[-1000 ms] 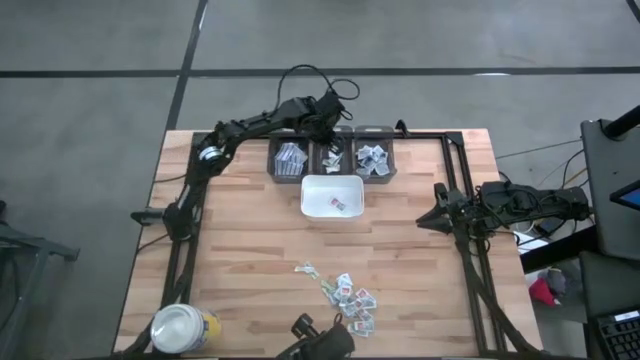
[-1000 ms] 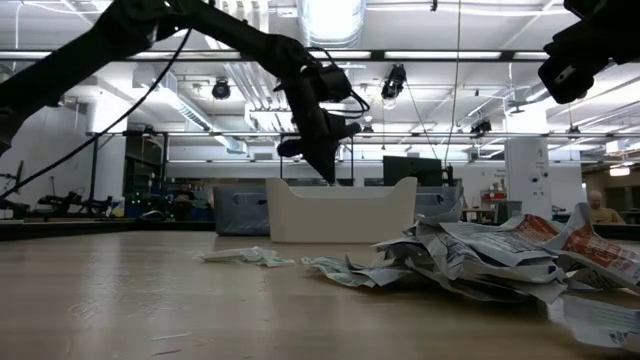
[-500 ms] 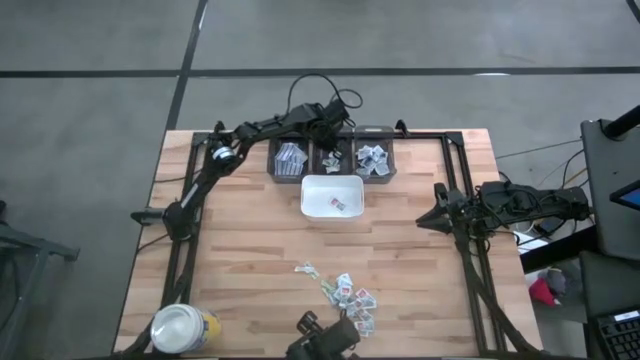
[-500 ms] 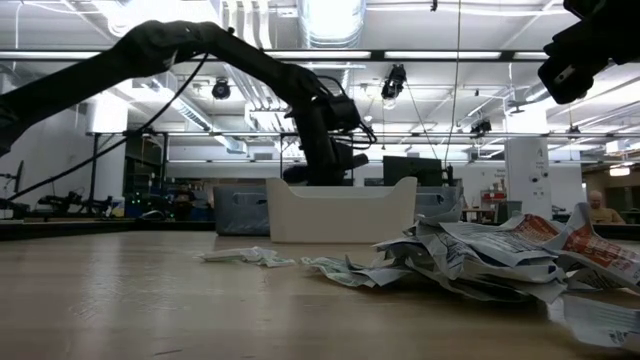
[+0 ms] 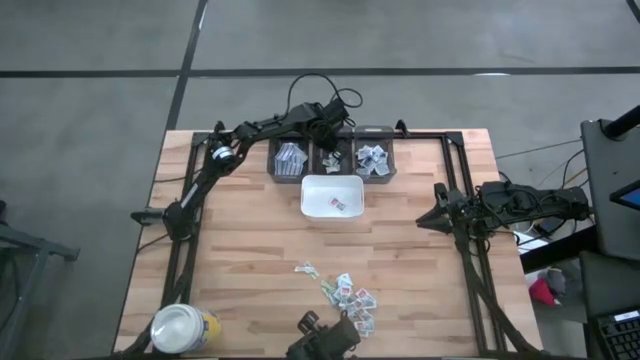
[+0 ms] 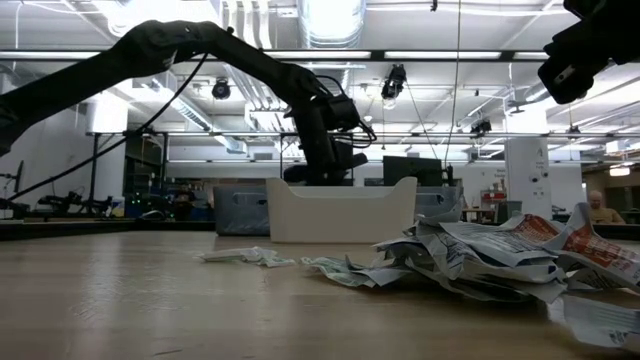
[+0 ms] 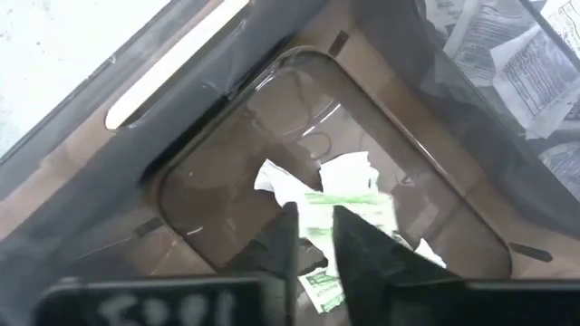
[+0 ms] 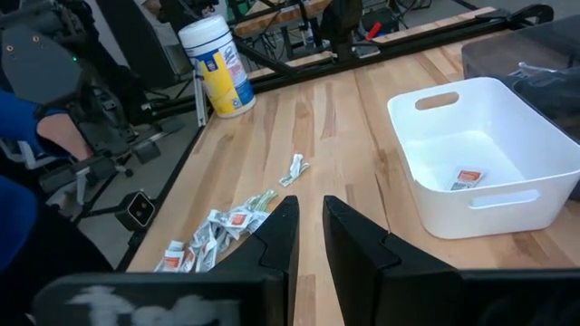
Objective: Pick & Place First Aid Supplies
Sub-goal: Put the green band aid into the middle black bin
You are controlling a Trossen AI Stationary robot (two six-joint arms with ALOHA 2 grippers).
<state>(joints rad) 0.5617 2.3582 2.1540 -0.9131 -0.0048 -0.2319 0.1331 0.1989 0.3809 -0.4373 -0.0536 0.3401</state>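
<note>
Along the far edge of the wooden table, three dark bins side by side: left bin and right bin both stocked with white packets, middle bin with only a few. Reaching in from the left and bent down over that middle bin, the left gripper, low inside it in the wrist view. Right at its tip, a green-printed packet, with a couple of white packets lying on the bin's floor around it. Pinched or merely lying underneath: cannot tell, though this gripper is slightly parted. Just near of the bins, at the middle of the table, the white tray, holding a single red-printed packet toward its right side. Well apart from the tray, close to the near edge and slightly right of centre, the loose heap of first aid supplies, white with red and green print, with one stray packet just to its far left. At the near left corner, the white-lidded yellow jar, standing upright. Parked at the right edge of the table, facing left across it, the right gripper, raised above the wood, open by only a narrow slit and holding nothing. Beyond the table's near side in the right wrist view, a person's blue sleeve.
</note>
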